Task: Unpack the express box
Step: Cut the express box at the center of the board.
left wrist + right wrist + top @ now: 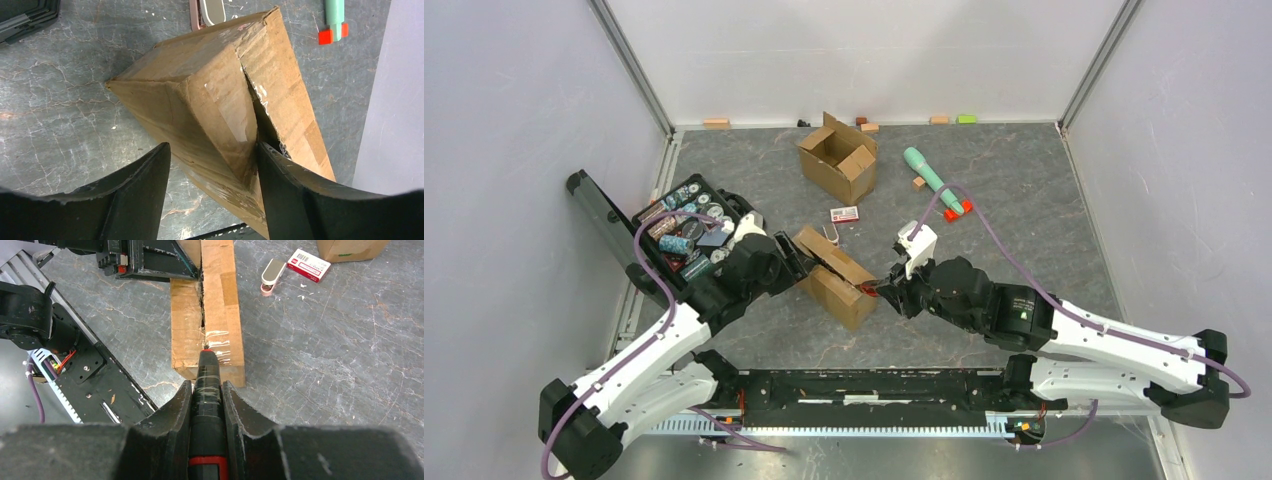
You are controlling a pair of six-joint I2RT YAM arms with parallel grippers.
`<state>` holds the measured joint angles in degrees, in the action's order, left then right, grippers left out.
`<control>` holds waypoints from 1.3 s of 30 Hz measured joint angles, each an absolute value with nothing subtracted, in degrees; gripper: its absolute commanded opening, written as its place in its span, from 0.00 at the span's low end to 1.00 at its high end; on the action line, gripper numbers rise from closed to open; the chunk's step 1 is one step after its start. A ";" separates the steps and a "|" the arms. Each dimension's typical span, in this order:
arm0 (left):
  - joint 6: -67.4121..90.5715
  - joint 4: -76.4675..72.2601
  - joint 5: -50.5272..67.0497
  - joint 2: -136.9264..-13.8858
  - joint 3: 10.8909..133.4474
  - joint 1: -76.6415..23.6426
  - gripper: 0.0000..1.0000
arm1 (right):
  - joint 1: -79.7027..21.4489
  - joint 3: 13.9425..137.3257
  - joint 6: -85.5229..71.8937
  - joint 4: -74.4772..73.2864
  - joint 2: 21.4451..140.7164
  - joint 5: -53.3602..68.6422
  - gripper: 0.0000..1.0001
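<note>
The express box [836, 278] lies shut in the middle of the desk [1024, 200], set on a slant, with its left end at the left gripper [799, 262] and its right end at the right gripper [894, 290]. A taped seam runs along its top and gapes a little at the left end. The right gripper is closed firmly on a black cutter [207, 375] with a red band, and the cutter's tip touches the tape at the seam on the box's right end. The left gripper's fingers [135, 200] stand wide apart astride one half of the box's left end, one finger at the box's outer wall and the other set into the seam gap; whether they squeeze the cardboard I cannot tell. Just beyond the box, on the far side, lie a small pink and grey object [272, 275] and a red and white packet [845, 213]. Farther back stands an open carton [839, 157], its flaps up. To its right lies a green tool [927, 172] with a red end. At the left, a black case [596, 205] of small parts sits with its lid open.
</note>
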<state>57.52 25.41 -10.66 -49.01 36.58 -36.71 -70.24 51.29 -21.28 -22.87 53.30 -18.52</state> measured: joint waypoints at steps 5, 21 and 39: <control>56.99 28.18 -11.00 -48.71 37.98 -36.71 0.77 | -70.24 52.38 -20.73 -23.79 53.25 -19.57 0.00; 44.29 39.59 -15.09 -52.58 52.10 -35.79 0.80 | -69.38 53.45 -13.65 -25.41 50.78 -23.14 0.00; 25.82 39.20 -8.78 -73.73 64.40 -34.11 0.59 | -68.97 48.40 -7.18 -22.33 45.28 -23.18 0.00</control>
